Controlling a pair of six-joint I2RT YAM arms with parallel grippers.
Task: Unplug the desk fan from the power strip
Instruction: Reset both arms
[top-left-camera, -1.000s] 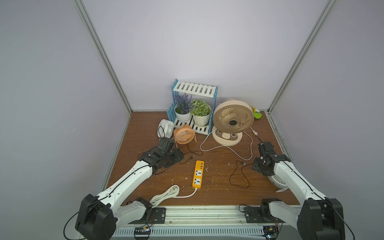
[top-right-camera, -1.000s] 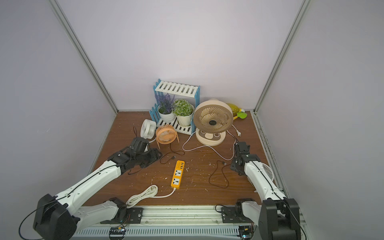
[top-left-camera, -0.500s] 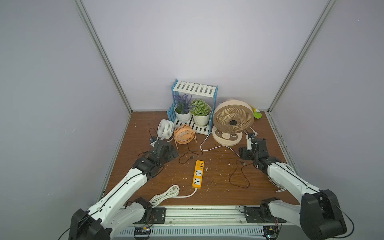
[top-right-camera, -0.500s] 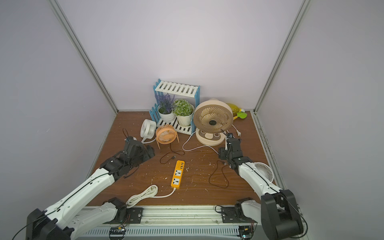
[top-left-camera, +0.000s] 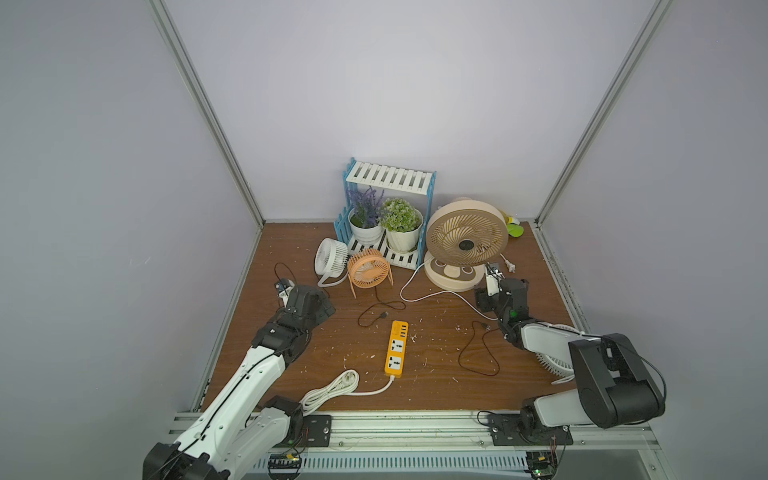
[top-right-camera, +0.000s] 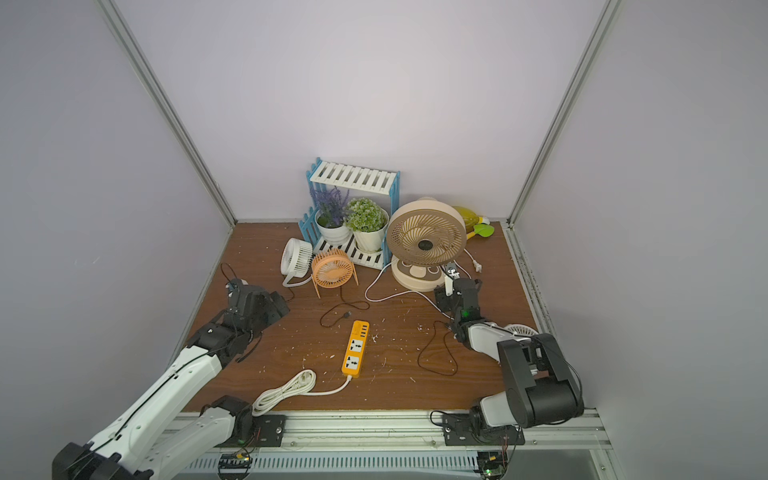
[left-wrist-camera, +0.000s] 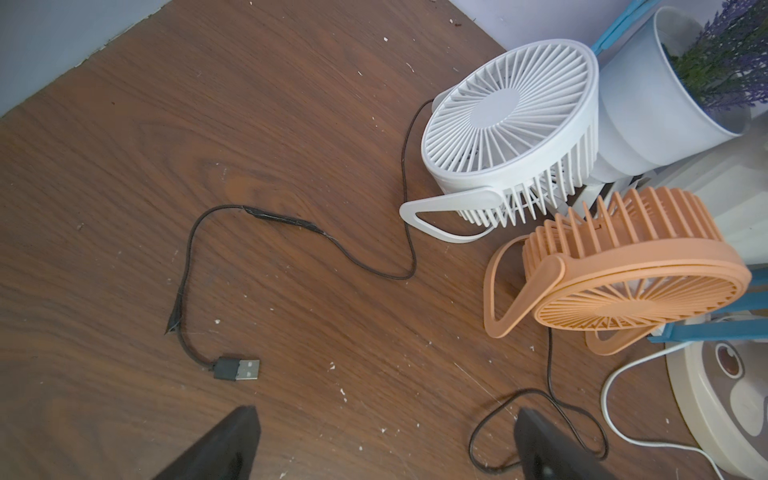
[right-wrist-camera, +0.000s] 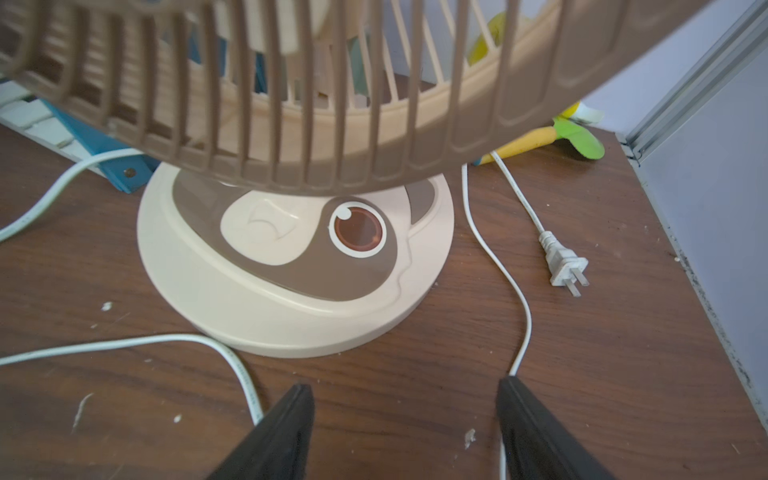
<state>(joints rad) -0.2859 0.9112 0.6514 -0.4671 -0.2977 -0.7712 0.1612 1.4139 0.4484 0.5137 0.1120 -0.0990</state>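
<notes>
Overhead, in both top views, I see the power strip (top-left-camera: 397, 348) (top-right-camera: 355, 347) lying flat near the middle of the brown surface (top-left-camera: 440, 390), between my two arms. Its long axis runs from the near edge toward the back wall, with the USB end pointing at the fans. It is a narrow orange-yellow bar with two white socket faces; its thick white cord (top-left-camera: 332, 388) leaves the near end and coils to the left. The left tool (top-left-camera: 284, 287) sits low near the white fan (top-left-camera: 331, 257); the right tool (top-left-camera: 492, 277) is just beside the beige fan (top-left-camera: 465, 239).

Next, the left wrist view leaves the strip out but shows a black USB plug (left-wrist-camera: 237, 369) lying loose on the wood, ahead of the left tool (left-wrist-camera: 386, 419), spread wide around nothing.

Lastly, the right wrist view, also without the strip, shows a white two-prong plug (right-wrist-camera: 565, 266) lying free beside the beige fan's base. The right tool (right-wrist-camera: 403, 388) is spread apart and empty.
</notes>
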